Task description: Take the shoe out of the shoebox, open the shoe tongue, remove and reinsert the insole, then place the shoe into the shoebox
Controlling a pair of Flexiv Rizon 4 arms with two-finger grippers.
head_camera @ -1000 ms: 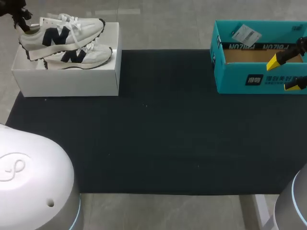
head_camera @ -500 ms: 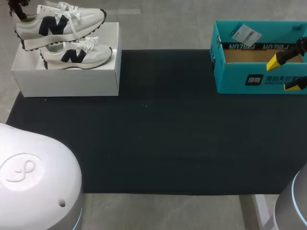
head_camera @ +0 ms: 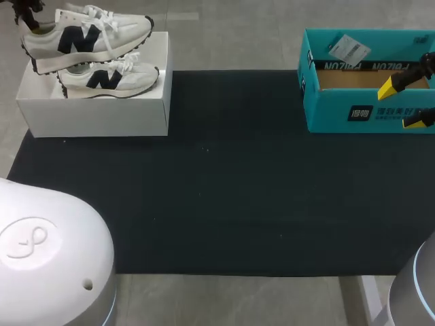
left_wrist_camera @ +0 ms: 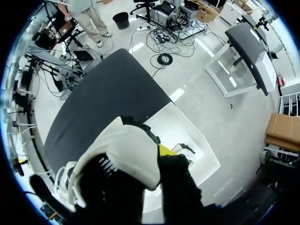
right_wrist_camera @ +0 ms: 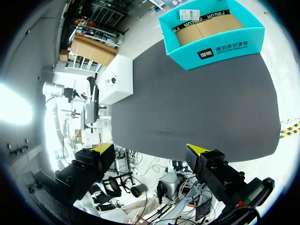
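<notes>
A white shoebox (head_camera: pixel 102 115) stands at the table's far left corner. One white sneaker with a dark N (head_camera: pixel 109 78) lies in it. A matching sneaker (head_camera: pixel 85 39) hangs just above it, toe pointing right, held by the heel in my left gripper (head_camera: pixel 27 12). In the left wrist view the gripper (left_wrist_camera: pixel 152 161) is shut on the sneaker's heel (left_wrist_camera: pixel 122 154), one yellow tip showing outside the collar, with the white shoebox (left_wrist_camera: pixel 192 140) below. My right gripper (head_camera: pixel 404 104) stands open at the right edge with nothing between its fingers; the right wrist view shows the right gripper (right_wrist_camera: pixel 151 149) wide apart.
A teal cardboard box (head_camera: pixel 340 112), open on top with a label on its back flap, sits at the far right, just beside my right gripper. It lies ahead of the fingers in the right wrist view, teal box (right_wrist_camera: pixel 211 51). A dark mat (head_camera: pixel 217 190) covers the table.
My left gripper has lifted the upper sneaker higher off the one in the box and levelled it slightly. The right arm has not moved.
</notes>
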